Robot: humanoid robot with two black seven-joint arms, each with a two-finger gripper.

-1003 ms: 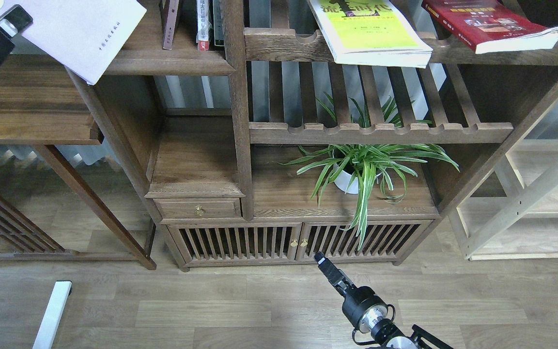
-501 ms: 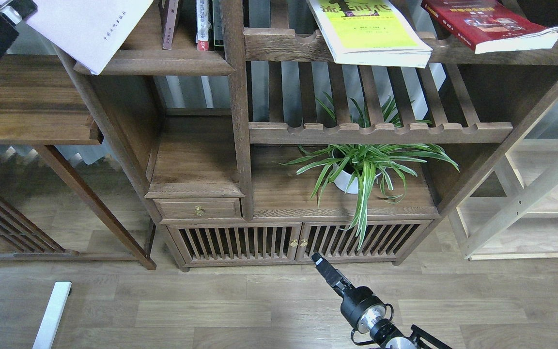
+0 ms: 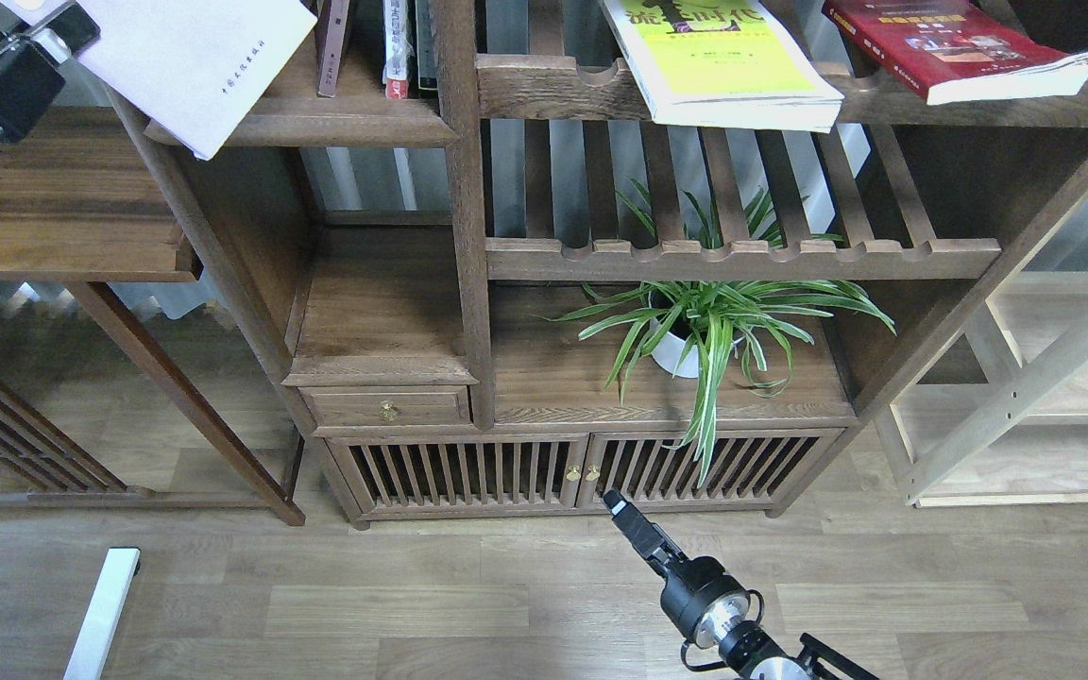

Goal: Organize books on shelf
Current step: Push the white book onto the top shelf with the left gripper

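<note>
The bookcase [image 3: 468,283] fills most of my head view, dark-brown wood with slatted racks on its right half. Its solid shelf [image 3: 355,121] sits at upper left, and 3 thin upright books [image 3: 393,42] stand at its back. The white book [image 3: 195,61] is held tilted in front of that shelf's left end, its lower corner hanging past the front edge. On the top slatted rack [image 3: 553,90] to the right, the yellow-green book [image 3: 714,61] lies flat and juts over the front rail, and the red book [image 3: 955,47] lies flat beside it, well apart from the white one. A potted plant [image 3: 709,326] stands in the lower compartment under the second rack. My left pincer [image 3: 43,33] is at the upper left corner, clenched on the white book's left edge. My right pincer [image 3: 624,515] hangs low in front of the cabinet doors, seen side-on; I cannot tell its state.
</note>
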